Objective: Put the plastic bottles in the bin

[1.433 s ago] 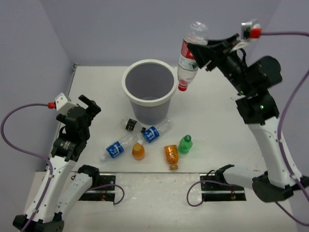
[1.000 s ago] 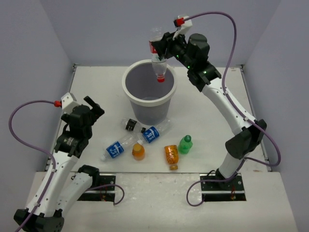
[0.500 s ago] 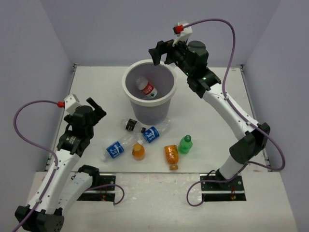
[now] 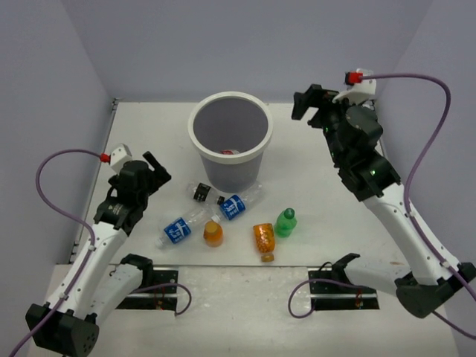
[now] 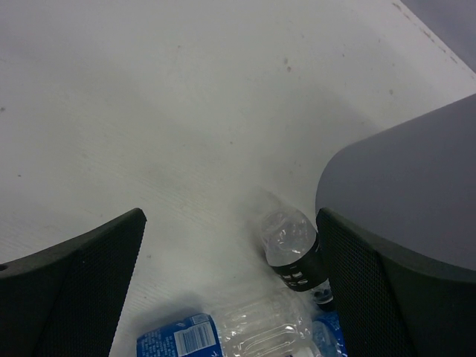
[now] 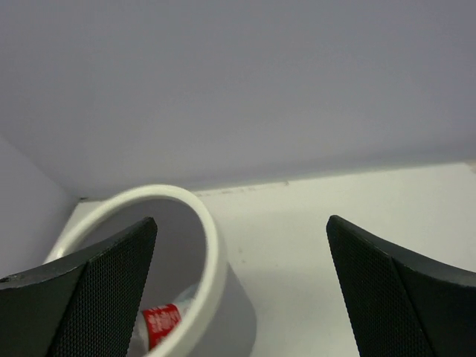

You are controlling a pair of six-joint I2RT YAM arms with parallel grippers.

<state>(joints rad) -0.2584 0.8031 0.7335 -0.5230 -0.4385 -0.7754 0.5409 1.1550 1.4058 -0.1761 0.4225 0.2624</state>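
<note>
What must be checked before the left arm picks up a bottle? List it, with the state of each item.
1. Nothing in the right gripper: ok, open and empty.
2. One red-label bottle inside the bin: ok, lying at the bottom.
3. Nothing in the left gripper: ok, open and empty.
4. Aim of the left gripper: ok, the dark-label bottle shows between its fingers in the wrist view.
5. That bottle free of its neighbour: cannot tell; the blue-label bottle lies right beside or against it.
6. No bottles on the table: not ok, six lie in front of the bin.
</note>
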